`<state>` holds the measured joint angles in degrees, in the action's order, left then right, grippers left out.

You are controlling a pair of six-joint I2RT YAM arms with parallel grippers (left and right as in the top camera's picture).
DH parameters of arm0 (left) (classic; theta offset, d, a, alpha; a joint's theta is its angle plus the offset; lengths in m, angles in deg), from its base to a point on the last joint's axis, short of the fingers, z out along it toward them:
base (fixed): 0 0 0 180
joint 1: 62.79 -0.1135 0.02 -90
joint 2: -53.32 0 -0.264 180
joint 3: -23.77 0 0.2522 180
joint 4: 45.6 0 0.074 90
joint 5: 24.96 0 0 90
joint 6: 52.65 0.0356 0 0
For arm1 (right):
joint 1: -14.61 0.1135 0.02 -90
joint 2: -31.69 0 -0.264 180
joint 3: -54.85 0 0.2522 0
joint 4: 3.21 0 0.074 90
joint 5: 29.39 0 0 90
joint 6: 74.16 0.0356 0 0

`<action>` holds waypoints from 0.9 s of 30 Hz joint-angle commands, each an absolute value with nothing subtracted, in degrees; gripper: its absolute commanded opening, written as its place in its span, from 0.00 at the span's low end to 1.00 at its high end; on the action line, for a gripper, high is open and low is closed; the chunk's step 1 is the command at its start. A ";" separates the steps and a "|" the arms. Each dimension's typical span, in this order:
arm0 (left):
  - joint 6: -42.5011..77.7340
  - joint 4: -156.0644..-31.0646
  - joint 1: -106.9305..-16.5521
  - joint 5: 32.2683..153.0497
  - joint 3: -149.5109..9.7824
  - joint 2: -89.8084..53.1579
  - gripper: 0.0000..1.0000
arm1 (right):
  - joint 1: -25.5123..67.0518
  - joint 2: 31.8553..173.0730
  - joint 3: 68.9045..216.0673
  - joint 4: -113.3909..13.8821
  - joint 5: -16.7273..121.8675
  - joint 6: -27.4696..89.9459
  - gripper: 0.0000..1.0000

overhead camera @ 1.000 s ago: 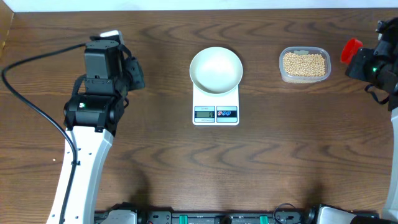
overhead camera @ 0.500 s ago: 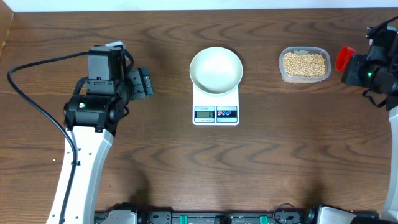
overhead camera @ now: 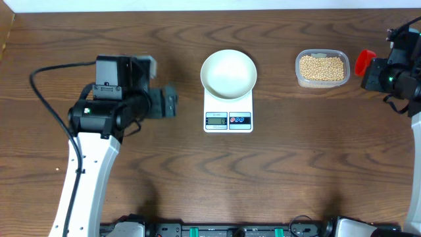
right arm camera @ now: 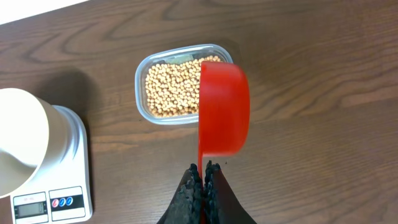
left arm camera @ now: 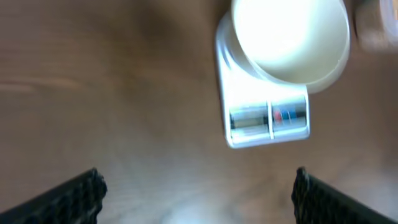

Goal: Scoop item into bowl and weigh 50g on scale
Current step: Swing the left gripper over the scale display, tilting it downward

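Note:
The white bowl [overhead camera: 228,73] stands empty on the white scale [overhead camera: 228,118] at the table's middle; both show in the left wrist view, bowl [left arm camera: 292,37] and scale [left arm camera: 267,121]. The pale-tan beans [overhead camera: 321,68] fill a clear tub [overhead camera: 321,82] to the right; the beans also show in the right wrist view [right arm camera: 171,90]. My right gripper [right arm camera: 203,171] is shut on the handle of a red scoop [right arm camera: 222,115], held on its side just right of the tub; the scoop shows in the overhead view [overhead camera: 363,62]. My left gripper [overhead camera: 170,103] is open and empty, left of the scale.
The clear tub [right arm camera: 142,99] has rounded corners and sits right of the scale [right arm camera: 50,186]. A black cable [overhead camera: 39,105] loops out from the left arm. The table's far edge runs along the top.
My left gripper has swung right, toward the scale. My right arm shifted slightly left with the scoop a second ago and has held still since.

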<state>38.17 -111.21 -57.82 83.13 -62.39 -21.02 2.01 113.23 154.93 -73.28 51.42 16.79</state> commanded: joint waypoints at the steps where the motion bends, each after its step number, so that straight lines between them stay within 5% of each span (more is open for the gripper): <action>1: 47.96 -114.60 -58.06 89.07 -63.33 -22.66 0.98 | 2.33 113.40 156.24 -73.31 51.49 15.96 0.01; 14: 59.42 -116.57 -55.17 89.05 -65.58 -22.14 0.98 | 2.33 113.40 156.24 -73.39 51.47 15.96 0.01; 27: 62.37 -131.06 -54.85 89.05 -85.12 -22.29 0.98 | 2.33 113.40 156.22 -73.35 51.47 16.00 0.01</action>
<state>59.77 -129.40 -55.17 88.59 -82.48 -22.62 2.01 113.23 154.93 -73.33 51.44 16.79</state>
